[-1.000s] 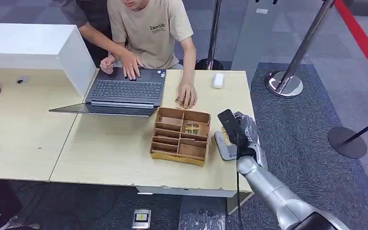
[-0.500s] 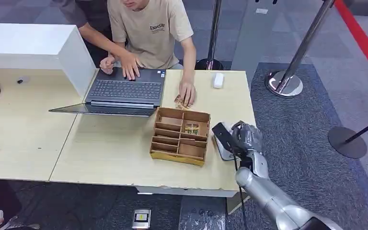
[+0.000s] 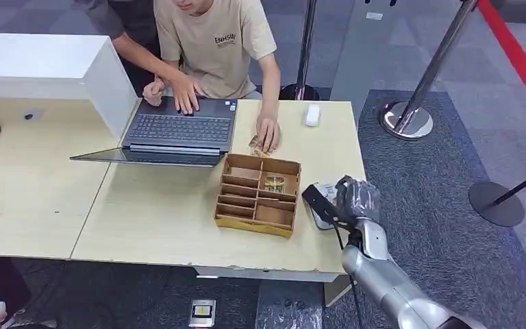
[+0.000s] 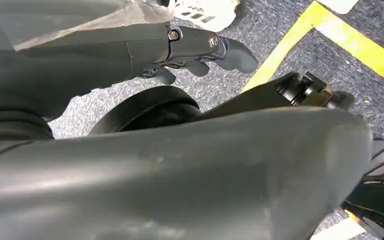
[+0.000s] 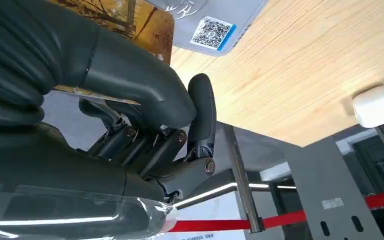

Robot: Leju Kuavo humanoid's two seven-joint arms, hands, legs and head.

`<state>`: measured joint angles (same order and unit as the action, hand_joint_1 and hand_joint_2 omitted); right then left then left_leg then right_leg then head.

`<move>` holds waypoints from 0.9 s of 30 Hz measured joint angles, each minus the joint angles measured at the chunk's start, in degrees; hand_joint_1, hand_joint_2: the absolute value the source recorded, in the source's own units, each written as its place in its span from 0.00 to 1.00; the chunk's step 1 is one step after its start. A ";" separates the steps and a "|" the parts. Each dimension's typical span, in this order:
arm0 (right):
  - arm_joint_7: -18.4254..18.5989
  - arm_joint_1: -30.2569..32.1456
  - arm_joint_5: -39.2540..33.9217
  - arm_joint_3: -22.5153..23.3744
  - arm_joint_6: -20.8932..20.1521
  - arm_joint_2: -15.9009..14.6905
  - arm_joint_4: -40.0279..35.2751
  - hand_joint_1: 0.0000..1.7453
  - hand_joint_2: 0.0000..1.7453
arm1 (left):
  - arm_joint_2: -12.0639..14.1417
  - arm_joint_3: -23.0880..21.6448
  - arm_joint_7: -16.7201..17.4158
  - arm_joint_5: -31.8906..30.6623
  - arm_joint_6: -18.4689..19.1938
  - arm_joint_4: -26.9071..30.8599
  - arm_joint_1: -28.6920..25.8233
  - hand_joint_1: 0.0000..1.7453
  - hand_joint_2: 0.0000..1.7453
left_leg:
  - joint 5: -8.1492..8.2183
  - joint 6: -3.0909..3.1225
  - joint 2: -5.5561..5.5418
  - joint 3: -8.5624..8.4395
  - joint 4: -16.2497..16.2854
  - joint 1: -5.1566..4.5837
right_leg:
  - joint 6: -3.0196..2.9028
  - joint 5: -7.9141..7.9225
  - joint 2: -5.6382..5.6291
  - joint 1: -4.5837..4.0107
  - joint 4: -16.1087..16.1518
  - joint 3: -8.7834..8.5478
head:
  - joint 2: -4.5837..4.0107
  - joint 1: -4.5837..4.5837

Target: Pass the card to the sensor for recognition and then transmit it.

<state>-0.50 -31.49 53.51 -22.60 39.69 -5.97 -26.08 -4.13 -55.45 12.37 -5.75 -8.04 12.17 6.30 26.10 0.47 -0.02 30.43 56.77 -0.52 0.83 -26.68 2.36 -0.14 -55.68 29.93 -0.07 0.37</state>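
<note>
My right hand (image 3: 357, 199) grips a golden-brown printed card (image 3: 318, 199) and holds it low and nearly flat over the grey-white sensor (image 3: 324, 221), which lies on the table just right of the wooden organiser. In the right wrist view the card (image 5: 130, 25) shows a golden printed face right beside the sensor (image 5: 207, 17) with its QR label, and the hand (image 5: 145, 115) has its thumb curled over the card's edge. Whether the card touches the sensor I cannot tell. My left hand (image 4: 195, 47) hangs above the carpet, holding nothing, its fingers loosely extended.
A wooden compartment box (image 3: 257, 195) stands left of the sensor. A person sits behind the table (image 3: 144, 219), one hand on a laptop (image 3: 178, 130), the other flat beside the box. A small white device (image 3: 311, 114) lies at the far edge. Stanchion posts (image 3: 407, 116) stand to the right.
My right hand has tipped the card a little and brought it down over the sensor. The person's hand by the box has barely shifted.
</note>
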 joint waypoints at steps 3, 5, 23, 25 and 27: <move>-0.20 0.33 0.18 0.74 0.00 0.07 0.00 1.00 1.00 | 0.00 0.00 0.02 0.00 0.00 0.00 0.00 0.00 0.00 | 0.00 0.00 0.00 0.00 0.00 0.00 | 0.00 0.00 0.00 0.00 0.00 0.00 | 0.00 0.00; -0.33 0.50 0.35 0.98 0.00 0.09 0.00 1.00 1.00 | 0.00 0.00 0.07 0.00 0.00 0.00 0.00 0.00 0.00 | 0.00 0.00 0.00 0.00 0.00 0.00 | 0.00 0.00 0.00 -0.01 0.00 0.00 | 0.00 0.00; -1.14 0.78 -0.85 2.27 0.00 0.50 1.66 1.00 1.00 | 0.00 0.00 0.07 0.24 0.00 0.00 0.00 0.00 0.00 | 0.00 0.00 0.00 0.00 0.00 0.00 | 0.00 0.00 0.00 0.00 0.00 -0.01 | 0.00 -0.02; -1.16 0.76 -0.94 2.32 0.02 0.57 1.92 1.00 1.00 | 0.00 0.00 0.07 0.26 0.00 0.00 0.00 0.00 0.00 | 0.00 0.00 0.00 -0.01 0.00 0.00 | 0.00 0.00 0.00 0.00 0.00 -0.01 | 0.00 -0.02; -1.16 0.74 -1.29 2.34 0.00 0.59 2.18 1.00 1.00 | 0.00 0.00 0.07 0.28 0.00 0.00 0.00 0.00 0.00 | 0.00 0.00 0.00 -0.01 0.00 0.00 | 0.00 0.00 0.00 0.00 0.00 -0.01 | 0.00 -0.02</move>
<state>-1.66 -30.75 52.22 -20.26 39.69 -5.38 -23.89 -4.13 -55.45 12.44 -5.47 -8.04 12.17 6.31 26.10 0.47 -0.02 30.42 56.76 -0.51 0.83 -26.68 2.36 -0.14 -55.68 29.92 -0.07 0.35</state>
